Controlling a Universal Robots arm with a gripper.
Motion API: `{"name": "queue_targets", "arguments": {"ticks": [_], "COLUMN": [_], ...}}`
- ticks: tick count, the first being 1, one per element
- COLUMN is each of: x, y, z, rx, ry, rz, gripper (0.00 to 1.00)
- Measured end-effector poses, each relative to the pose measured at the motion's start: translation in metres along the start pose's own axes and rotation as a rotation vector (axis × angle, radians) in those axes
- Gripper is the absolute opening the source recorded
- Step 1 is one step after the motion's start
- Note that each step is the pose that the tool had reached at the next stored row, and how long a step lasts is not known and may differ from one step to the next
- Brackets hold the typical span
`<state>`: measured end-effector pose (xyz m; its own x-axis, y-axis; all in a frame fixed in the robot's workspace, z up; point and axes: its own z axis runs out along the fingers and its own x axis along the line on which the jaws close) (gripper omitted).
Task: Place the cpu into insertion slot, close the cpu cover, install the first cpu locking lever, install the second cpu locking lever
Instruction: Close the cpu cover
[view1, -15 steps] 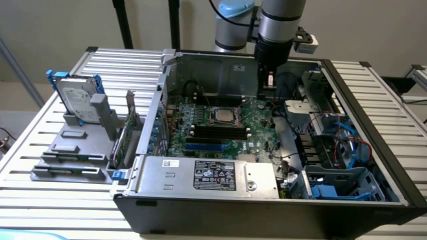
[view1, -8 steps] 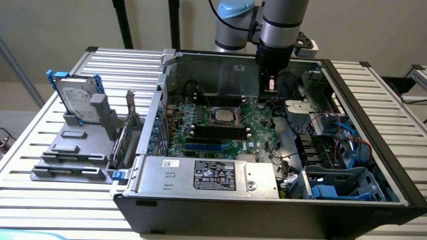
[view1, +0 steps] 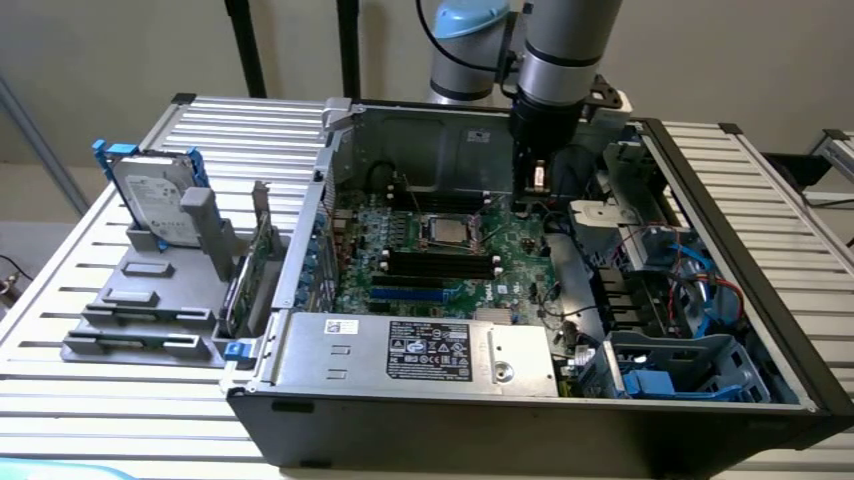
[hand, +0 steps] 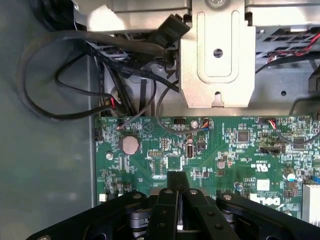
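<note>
The insertion slot (view1: 470, 244) sits mid-board on the green motherboard (view1: 521, 255) inside the open computer case. A pale silvery square, the cpu (view1: 449, 231), shows in its middle, with the thin metal frame of the cpu cover (view1: 424, 230) around it. I cannot tell how the locking levers stand. My gripper (view1: 534, 198) hangs upright over the board's far part, to the exterior view's right of the socket and apart from it. In the wrist view my gripper (hand: 178, 192) is shut, its black fingers (hand: 170, 200) pressed together over the motherboard (hand: 225, 150), with nothing visible between them.
A grey power supply box (view1: 414, 350) fills the case's near side. Black memory slots (view1: 441, 265) lie just in front of the socket. Black cables (hand: 75, 100) and a metal bracket (hand: 217, 65) border the board. A hard drive (view1: 154, 195) stands on a grey rack outside the case.
</note>
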<state>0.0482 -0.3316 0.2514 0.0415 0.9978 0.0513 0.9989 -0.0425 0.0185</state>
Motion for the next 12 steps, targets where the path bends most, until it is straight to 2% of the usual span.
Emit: {"name": "queue_targets", "arguments": {"ticks": [3,5,7,9,12], "x": [-0.0002,-0.0007,-0.0013,-0.0017,-0.0023], "y": [0.0000,0.0000,0.0000,-0.0003,-0.0015], "z": [0.0000,0.0001,0.0000,0.0001,0.0002], "rx": [0.0508,0.0780,0.0986,0.1114,0.1303], "ry": [-0.0022,-0.0044,-0.0100,-0.0178,-0.0246], "rz": [0.002,0.003,0.004,0.005,0.006], "gripper": [0.11,0.11,0.11,0.11,0.11]}}
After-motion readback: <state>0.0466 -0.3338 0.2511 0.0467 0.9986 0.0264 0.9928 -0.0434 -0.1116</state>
